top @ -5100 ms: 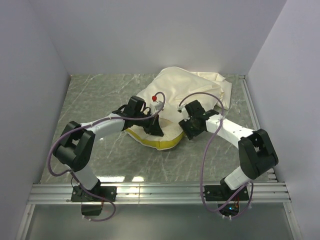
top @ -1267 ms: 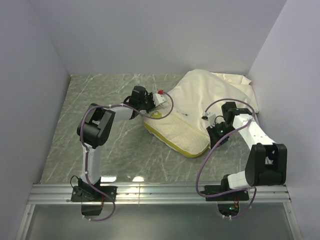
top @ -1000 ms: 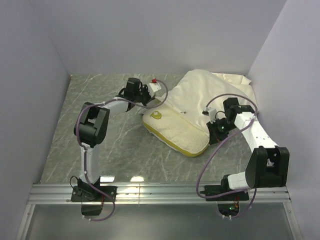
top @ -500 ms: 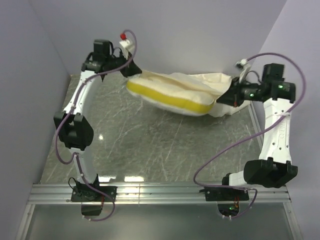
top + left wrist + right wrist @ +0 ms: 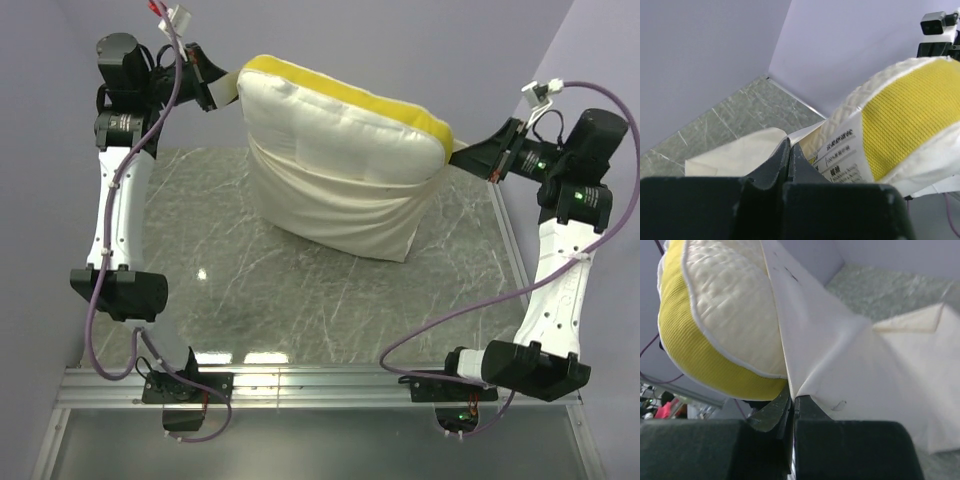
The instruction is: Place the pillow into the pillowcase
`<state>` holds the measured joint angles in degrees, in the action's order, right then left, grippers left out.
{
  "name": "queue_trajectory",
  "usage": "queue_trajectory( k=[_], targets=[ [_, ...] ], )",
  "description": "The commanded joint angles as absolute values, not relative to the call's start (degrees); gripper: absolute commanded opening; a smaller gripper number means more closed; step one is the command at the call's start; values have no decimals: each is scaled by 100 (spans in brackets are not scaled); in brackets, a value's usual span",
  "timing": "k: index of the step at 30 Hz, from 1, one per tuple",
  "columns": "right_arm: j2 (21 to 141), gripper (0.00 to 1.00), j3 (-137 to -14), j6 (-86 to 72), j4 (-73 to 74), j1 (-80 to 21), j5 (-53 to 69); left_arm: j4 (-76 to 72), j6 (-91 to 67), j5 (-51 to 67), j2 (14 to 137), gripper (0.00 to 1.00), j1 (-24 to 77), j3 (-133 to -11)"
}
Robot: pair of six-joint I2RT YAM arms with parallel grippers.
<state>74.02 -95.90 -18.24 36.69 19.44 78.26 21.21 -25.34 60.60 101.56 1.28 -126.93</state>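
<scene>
Table (image 5: 300, 300): a grey-green marbled top is seen, enclosed by plain pale walls (image 5: 380, 40) at the back and on both sides.
Pillowcase (image 5: 335, 215): the limp cream sack is held up in the air by the two corners of its mouth, which is turned upward. Its lower end hangs low over the middle of the table; whether it touches the top cannot be told.
Pillow (image 5: 345, 120): the plump cream cushion is lodged partway inside the pillowcase. Its quilted upper part and yellow band are left standing out above the mouth.
Left arm (image 5: 115, 200): it is raised high at the far left of the table.
Right arm (image 5: 565, 260): it is raised high at the far right.
Cables (image 5: 440, 320): purple leads are looped along both arms.
Left gripper (image 5: 225, 85): the fingers are pressed together on the edge of the pillowcase, at the left corner of the mouth, just beside the pillow's yellow end.
Right gripper (image 5: 465, 155): the fingers are clamped on a fold of the pillowcase at the right corner of the mouth, just below the yellow band.
Label (image 5: 842, 155): a white sewn-in strip is seen on the pillow beside the yellow mesh. Several lines of dark print are carried on it, too small and blurred to be read.
</scene>
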Motion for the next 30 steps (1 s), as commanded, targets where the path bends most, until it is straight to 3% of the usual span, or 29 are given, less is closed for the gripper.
queue_trajectory(
  k=[1,4,8,12,15,18,19,22,23,25,30],
  targets=[
    [6839,0,-9687,-3973,1308,2268,7510,793,-3339,4959,9520,0,-194,-12334],
    [6723,0,-9263,-3684,1378,1872,7156,1148,-3209,4475,9211,0,-88,-11935],
    [7084,0,-10456,-4589,1052,2232,7340,581,-3840,4588,9063,0,-579,-12244],
    [6655,0,-9507,-2431,3322,1174,6313,1088,-2932,4106,8509,0,136,-11037],
    [6696,0,-8964,-1565,3788,922,5678,1433,-2286,3560,8341,0,632,-10312],
    [7213,0,-10744,-1783,3991,1553,6324,1783,-2695,3664,8700,0,143,-11681],
    [7303,0,-11106,-2506,3712,2200,6528,1775,-2959,3787,8849,0,19,-12107],
    [7155,0,-11190,-4203,1657,2986,7023,1890,-3199,3912,9334,0,-474,-13490],
    [7015,0,-10588,-4253,1400,2971,6918,1724,-3182,3815,9230,0,-440,-13352],
    [6549,0,-9882,-3382,1781,2604,6481,1512,-3174,3745,8809,0,-221,-11958],
    [6538,0,-8991,-1373,4257,1144,5520,1582,-2883,3858,8569,0,360,-10512]
  ],
)
